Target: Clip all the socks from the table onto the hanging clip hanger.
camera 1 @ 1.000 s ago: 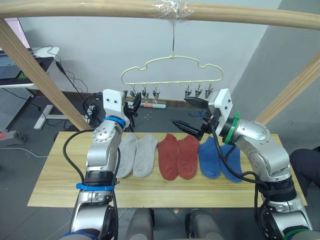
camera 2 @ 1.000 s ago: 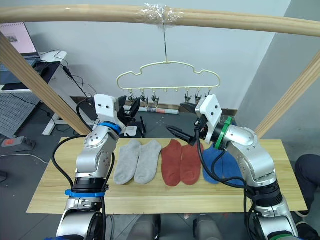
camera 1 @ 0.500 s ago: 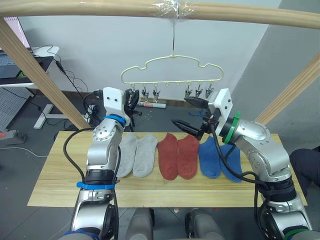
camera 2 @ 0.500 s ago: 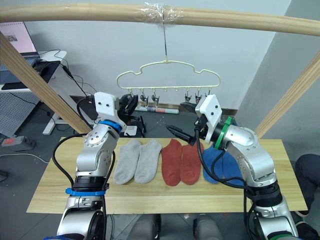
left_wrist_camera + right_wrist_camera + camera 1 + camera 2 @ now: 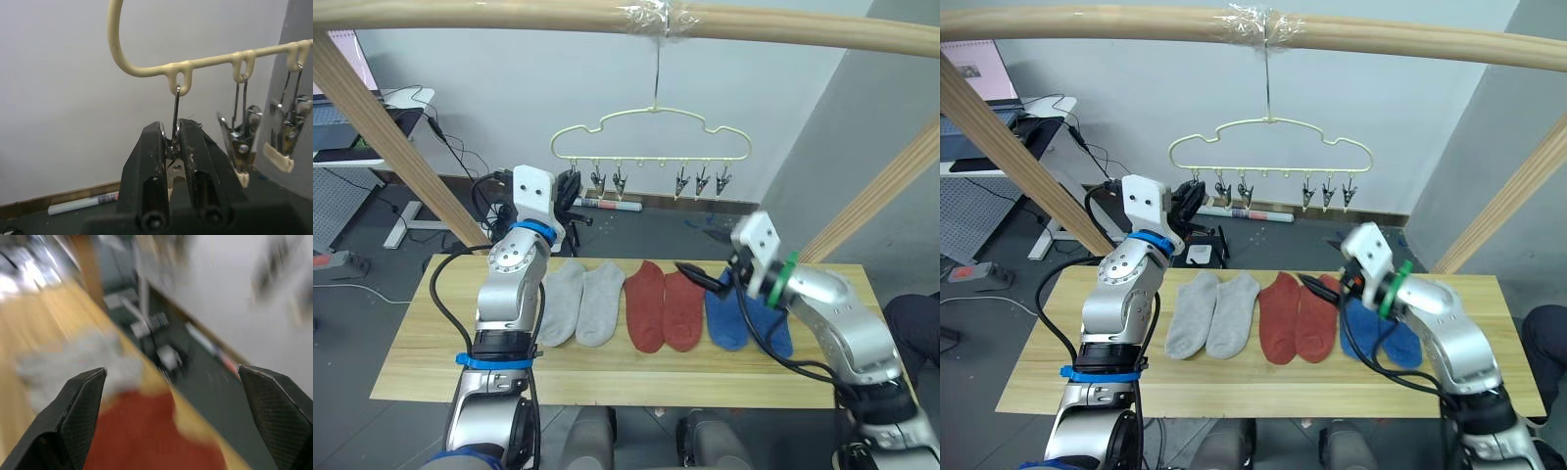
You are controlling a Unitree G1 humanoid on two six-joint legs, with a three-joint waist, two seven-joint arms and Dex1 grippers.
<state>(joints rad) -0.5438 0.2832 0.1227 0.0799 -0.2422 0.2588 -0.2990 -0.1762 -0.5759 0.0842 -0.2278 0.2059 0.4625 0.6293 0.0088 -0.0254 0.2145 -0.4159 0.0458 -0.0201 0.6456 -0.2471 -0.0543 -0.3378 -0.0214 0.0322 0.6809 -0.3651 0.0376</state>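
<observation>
Socks (image 5: pixel 663 305) flat on table (image 5: pixel 411 362): grey, red, blue pairs

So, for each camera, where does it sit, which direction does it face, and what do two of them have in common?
Left eye view: on the head, looking forward and down at the table, six socks and the clip hanger; both arms show.
Right eye view: beside it, same scene.
Left wrist view: on the left wrist, looking along the left tool, shut on the end clip.
Right wrist view: on the right wrist, looking between the open right tool at the red socks.
Shared: the eye views and the left wrist view show the hanger.
</observation>
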